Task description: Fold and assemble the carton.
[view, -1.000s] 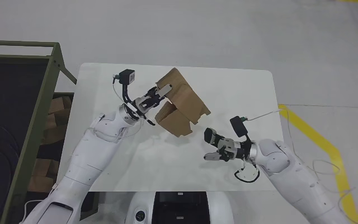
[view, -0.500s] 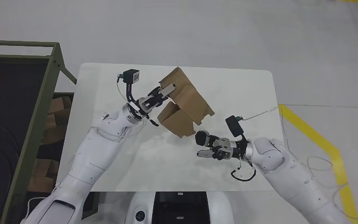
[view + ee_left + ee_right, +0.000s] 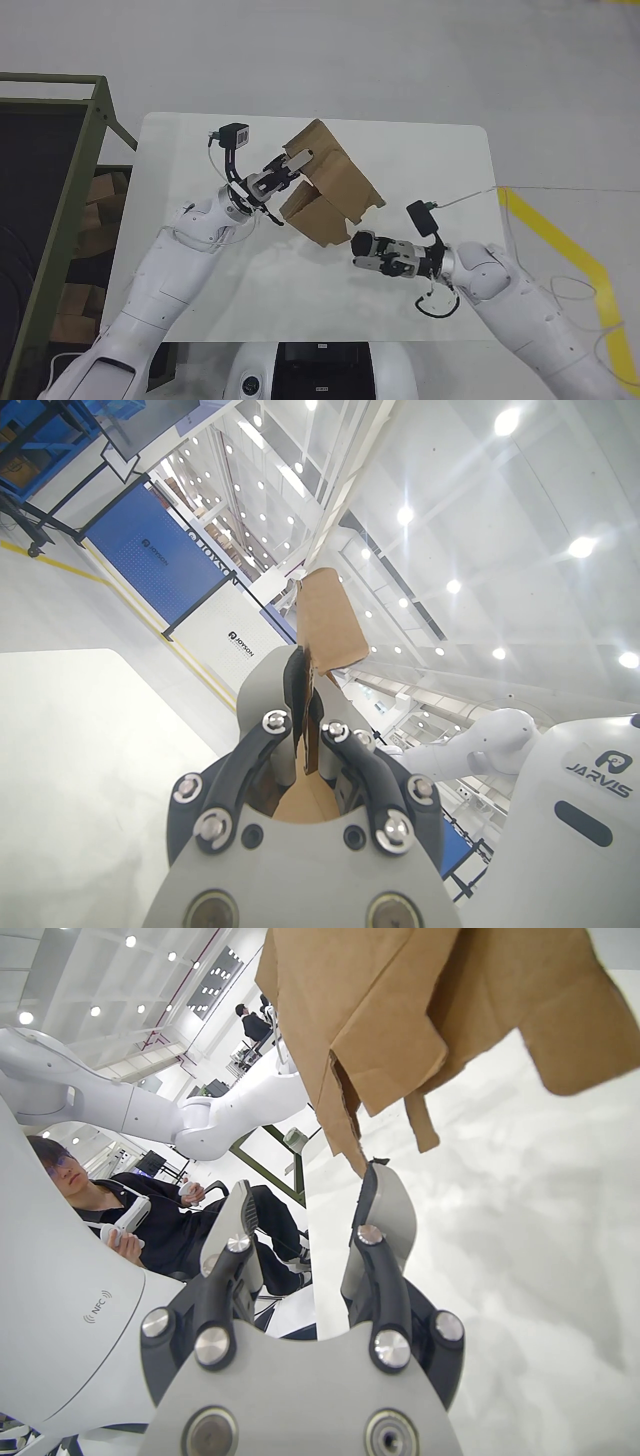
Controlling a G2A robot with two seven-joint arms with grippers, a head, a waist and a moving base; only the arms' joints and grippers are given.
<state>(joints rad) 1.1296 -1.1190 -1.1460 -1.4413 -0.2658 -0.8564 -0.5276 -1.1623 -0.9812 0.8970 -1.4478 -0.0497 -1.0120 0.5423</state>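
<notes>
A: Where's the carton (image 3: 325, 190)?
B: Over the middle of the table (image 3: 430, 160). Left gripper (image 3: 288, 170) is at its left edge, clamped on a flap.
A: Right gripper (image 3: 358, 248)?
B: At the carton's near corner, robot's side. Jaws apart, one fingertip (image 3: 372, 1173) touching that corner.
A: Off the table?
B: Rack (image 3: 70, 120) to the left, cardboard pieces (image 3: 100, 195) below its frame. Floor line (image 3: 560, 240) to the right.

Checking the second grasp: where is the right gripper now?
In the top view the right gripper, open, sits over the table at the carton's corner nearest the robot, across the carton from the left gripper shut on it.
</notes>
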